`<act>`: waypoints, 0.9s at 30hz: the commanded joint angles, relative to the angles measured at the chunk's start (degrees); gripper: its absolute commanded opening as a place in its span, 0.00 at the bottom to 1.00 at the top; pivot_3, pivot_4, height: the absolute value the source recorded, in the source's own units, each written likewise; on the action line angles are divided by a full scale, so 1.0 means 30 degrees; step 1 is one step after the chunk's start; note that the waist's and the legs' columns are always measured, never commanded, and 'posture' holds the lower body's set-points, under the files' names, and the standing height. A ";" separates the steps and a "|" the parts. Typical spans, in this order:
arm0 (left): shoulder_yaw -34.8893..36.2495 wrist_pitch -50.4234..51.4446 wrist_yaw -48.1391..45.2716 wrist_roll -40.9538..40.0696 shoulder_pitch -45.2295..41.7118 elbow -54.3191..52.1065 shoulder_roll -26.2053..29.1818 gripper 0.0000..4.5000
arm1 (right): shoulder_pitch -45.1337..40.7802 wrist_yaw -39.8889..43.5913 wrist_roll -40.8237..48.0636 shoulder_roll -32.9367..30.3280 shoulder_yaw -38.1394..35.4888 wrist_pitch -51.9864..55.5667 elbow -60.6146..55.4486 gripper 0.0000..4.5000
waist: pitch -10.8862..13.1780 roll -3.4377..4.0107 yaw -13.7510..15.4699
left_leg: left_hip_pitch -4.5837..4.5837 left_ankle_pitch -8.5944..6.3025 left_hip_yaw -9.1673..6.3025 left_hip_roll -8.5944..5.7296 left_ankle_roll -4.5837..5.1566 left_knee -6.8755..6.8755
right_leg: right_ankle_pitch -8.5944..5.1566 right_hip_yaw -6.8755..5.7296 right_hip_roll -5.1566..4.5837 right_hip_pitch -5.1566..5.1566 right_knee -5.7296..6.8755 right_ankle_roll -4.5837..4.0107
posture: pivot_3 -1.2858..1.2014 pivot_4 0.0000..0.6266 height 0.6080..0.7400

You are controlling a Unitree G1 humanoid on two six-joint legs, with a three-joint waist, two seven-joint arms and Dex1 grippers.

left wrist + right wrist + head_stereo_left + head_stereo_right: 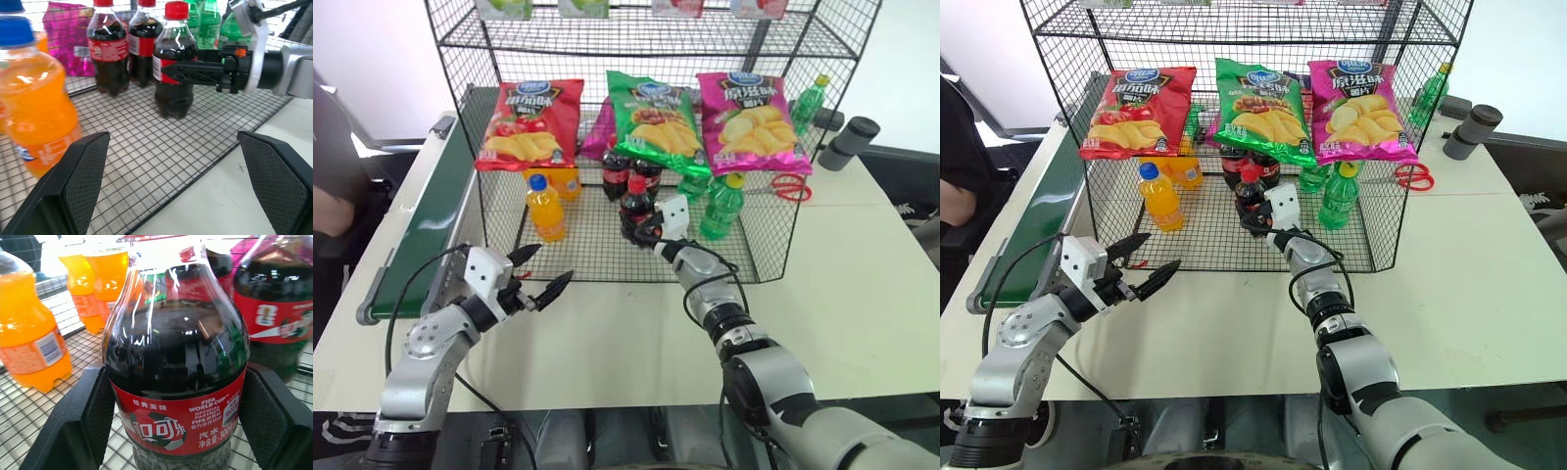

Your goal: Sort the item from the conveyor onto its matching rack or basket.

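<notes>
R arm stretched fwd toward 12 o'clock, wrist level, right gripper (644,231) clamped on the cola bottle (636,209), fingers either side of its label. L arm bent low at 8 o'clock; left gripper (540,275) points toward 2 o'clock, fingers spread wide, holding nothing.

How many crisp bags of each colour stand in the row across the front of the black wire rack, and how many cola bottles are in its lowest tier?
Red crisp bags: 1
Green crisp bags: 1
Pink crisp bags: 1
Small plastic cola bottles with red caps: 3, two at the back and one in the right end effector
Total: 6
</notes>
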 commanded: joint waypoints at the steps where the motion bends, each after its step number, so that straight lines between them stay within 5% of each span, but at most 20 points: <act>1: -0.0013 -0.0061 0.0007 -0.0120 -0.0278 -0.0580 0.0082 1.00 | -0.0526 0.0461 0.0275 0.0231 -0.0398 -0.0573 -0.0245 0.97 | 0.0000 0.0002 -0.0021 | 0.0000 0.0000 0.0001 0.0000 -0.0001 0.0000 | 0.0000 0.0000 0.0000 -0.0001 0.0000 0.0000 | 0.52 0.24 1.00; 17: -0.0124 0.0499 0.0140 -0.0276 -0.0743 -0.0566 -0.0118 1.00 | 0.2786 0.3099 0.0244 -0.1971 0.0076 0.0175 -0.5487 0.99 | -0.0001 0.0004 0.0020 | 0.0004 -0.0001 -0.0001 -0.0007 -0.0003 -0.0001 | 0.0000 0.0001 -0.0027 0.0003 0.0005 0.0000 | 0.52 0.24 1.00; 27: 0.0748 0.1576 0.0547 0.0027 -0.0921 0.0160 0.0923 1.00 | 0.8808 0.6797 0.2966 -0.7244 -0.0675 0.5578 -1.6596 0.99 | 0.0002 0.0013 0.0050 | 0.0005 -0.0002 -0.0009 -0.0006 0.0000 -0.0006 | -0.0001 0.0003 -0.0026 0.0004 0.0001 -0.0001 | 0.52 0.24 1.00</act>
